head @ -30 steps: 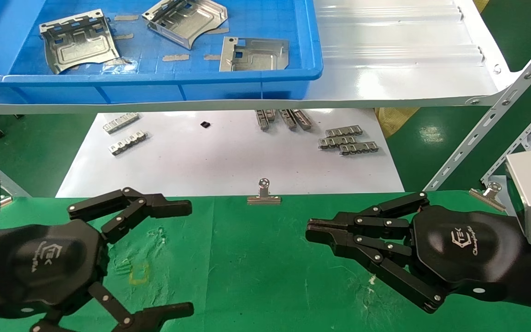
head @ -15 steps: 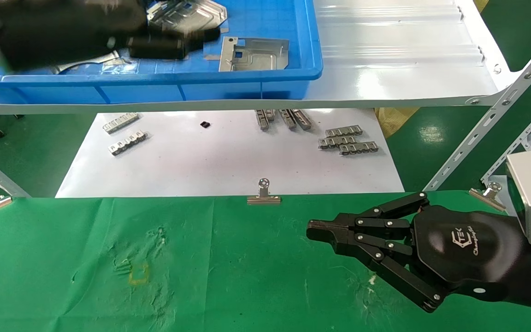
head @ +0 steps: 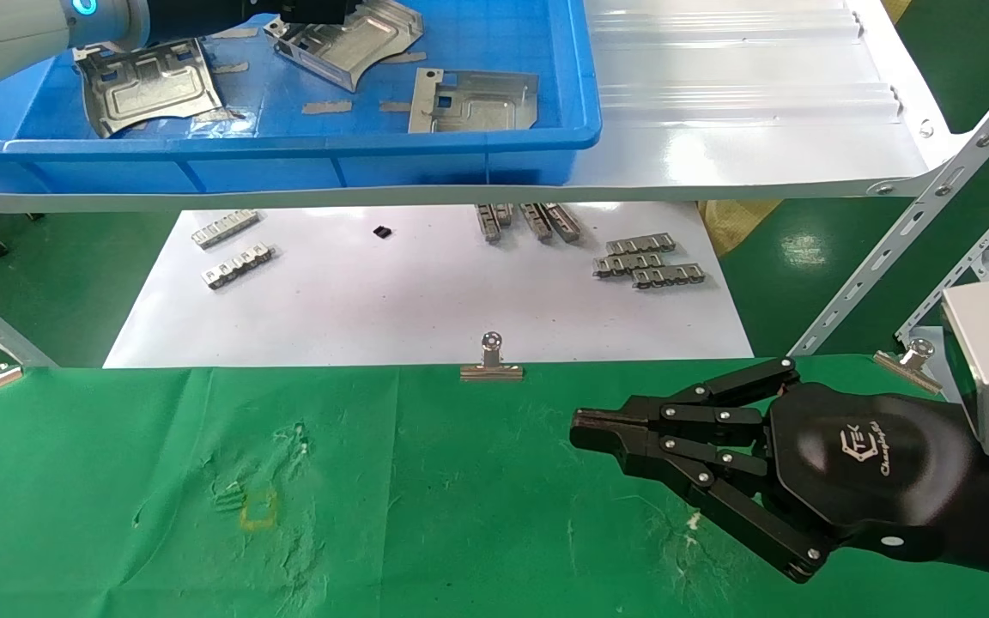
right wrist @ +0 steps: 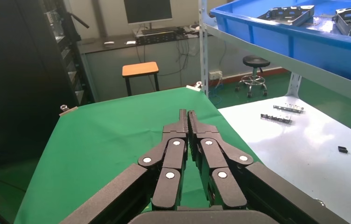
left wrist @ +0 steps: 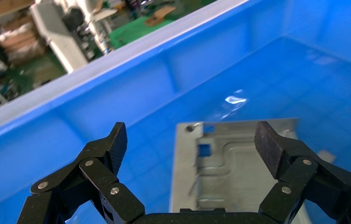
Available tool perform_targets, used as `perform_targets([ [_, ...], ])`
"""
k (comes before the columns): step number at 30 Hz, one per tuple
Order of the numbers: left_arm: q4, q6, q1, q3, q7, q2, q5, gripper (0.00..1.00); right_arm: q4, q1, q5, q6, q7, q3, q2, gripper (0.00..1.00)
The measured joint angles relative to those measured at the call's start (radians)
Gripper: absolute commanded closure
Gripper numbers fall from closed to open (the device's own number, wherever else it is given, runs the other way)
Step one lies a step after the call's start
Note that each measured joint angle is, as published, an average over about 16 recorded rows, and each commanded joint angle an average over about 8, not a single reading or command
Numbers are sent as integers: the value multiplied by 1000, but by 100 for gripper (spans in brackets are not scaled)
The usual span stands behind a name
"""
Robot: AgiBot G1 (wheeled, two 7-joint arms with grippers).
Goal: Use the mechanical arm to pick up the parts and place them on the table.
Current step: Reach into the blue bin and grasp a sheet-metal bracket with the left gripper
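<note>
Left wrist view: a part (left wrist: 239,163) is lying flat on the floor of the blue tray (left wrist: 117,88), directly ahead of the left gripper (left wrist: 194,142). The jaws are standing spread wide, holding nothing, with the plate's near portion showing in the gap between the two fingertips (left wrist: 267,147). Contact cannot be judged here; the pads appear to be above the metal. The plate's long axis appears to be running away from the palm, so the fingers seem to be straddling its shorter span. In the head view the left arm is reaching into the tray at the upper left, over the two left parts, with the gripper mostly out of frame. The right gripper (head: 585,429) is resting clenched and empty above the table (head: 426,515), well apart from the tray. Left arm is clearly nearer; the next move likely calls for a straight descent.
</note>
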State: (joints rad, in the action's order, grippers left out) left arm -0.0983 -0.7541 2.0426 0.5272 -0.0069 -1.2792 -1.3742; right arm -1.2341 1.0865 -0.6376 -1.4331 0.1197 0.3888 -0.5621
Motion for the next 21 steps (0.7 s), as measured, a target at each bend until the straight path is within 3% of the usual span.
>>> perform_targets([
  [9,95,29,39,30,-45,-34,-46,100,0,0,0,0,0,0,0,0],
  [21,109,8,49,45,-80,-31,-67,100,0,0,0,0,0,0,0,0],
])
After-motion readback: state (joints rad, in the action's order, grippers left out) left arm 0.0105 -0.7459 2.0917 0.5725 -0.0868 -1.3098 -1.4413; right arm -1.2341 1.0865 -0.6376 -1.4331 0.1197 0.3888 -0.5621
